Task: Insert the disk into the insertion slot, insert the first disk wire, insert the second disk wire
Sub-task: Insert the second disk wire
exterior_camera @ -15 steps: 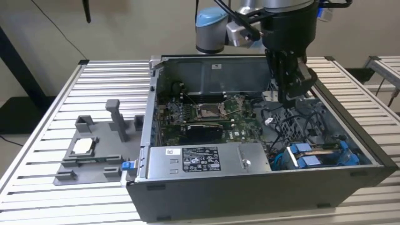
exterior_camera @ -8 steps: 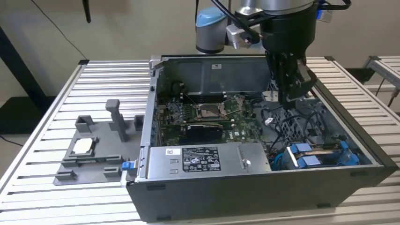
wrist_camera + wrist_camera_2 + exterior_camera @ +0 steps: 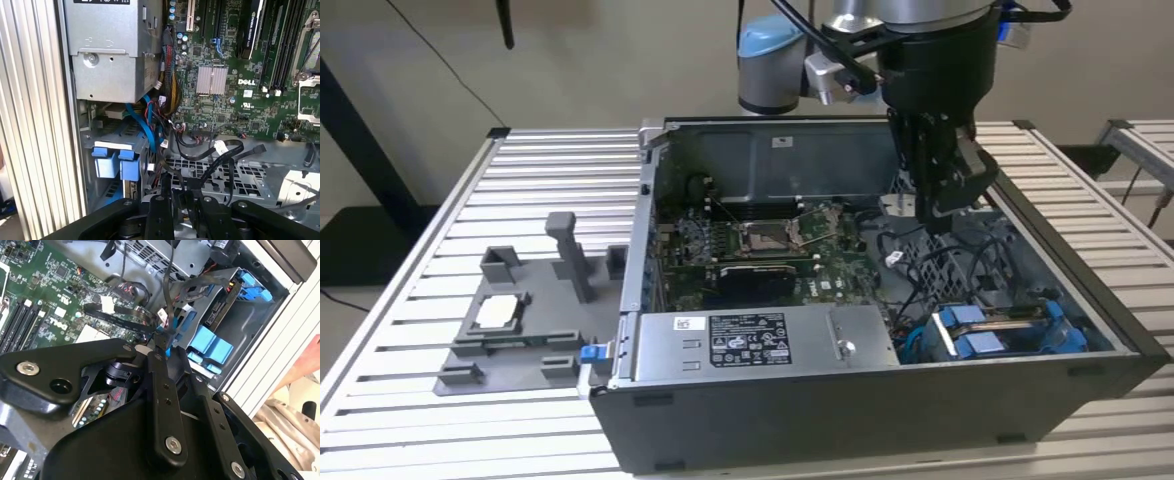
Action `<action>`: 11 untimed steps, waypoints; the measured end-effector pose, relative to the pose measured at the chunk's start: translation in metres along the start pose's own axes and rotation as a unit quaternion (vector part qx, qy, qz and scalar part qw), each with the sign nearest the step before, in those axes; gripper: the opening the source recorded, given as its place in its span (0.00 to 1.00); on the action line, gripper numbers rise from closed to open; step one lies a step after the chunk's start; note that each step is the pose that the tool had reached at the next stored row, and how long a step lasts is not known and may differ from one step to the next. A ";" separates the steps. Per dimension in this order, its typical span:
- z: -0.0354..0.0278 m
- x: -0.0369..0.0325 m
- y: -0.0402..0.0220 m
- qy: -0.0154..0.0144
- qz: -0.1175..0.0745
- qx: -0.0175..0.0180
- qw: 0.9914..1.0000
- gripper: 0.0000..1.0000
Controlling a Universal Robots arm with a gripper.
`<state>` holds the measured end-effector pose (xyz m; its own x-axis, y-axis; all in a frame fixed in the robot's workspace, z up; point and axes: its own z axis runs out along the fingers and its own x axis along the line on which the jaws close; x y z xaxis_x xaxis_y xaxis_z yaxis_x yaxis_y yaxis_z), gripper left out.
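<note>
The disk (image 3: 221,305) sits edge-up in the insertion slot (image 3: 194,287), a grey metal cage with blue plastic fittings (image 3: 115,162) at the case's front corner, on the exterior view's right (image 3: 1003,318). My gripper (image 3: 162,347) hangs inside the open computer case (image 3: 947,205), above the case floor between the motherboard and the cage, a short way from the disk. Its fingers (image 3: 159,372) are part open around a black cable. In the first wrist view the fingertips (image 3: 161,200) are around the same cable among loose black cables.
A grey power-supply box (image 3: 761,335) lies next to the cage. The green motherboard (image 3: 761,250) fills the case's middle. Loose black cables (image 3: 220,150) cross the perforated floor. A grey fixture tray (image 3: 507,335) stands outside the case on the slatted table.
</note>
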<state>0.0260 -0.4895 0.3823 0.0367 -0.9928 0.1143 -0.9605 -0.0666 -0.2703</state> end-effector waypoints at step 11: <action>0.0003 -0.0011 -0.0005 0.011 -0.003 0.000 1.000 0.18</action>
<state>0.0265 -0.4884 0.3820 0.0369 -0.9900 0.1364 -0.9604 -0.0729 -0.2688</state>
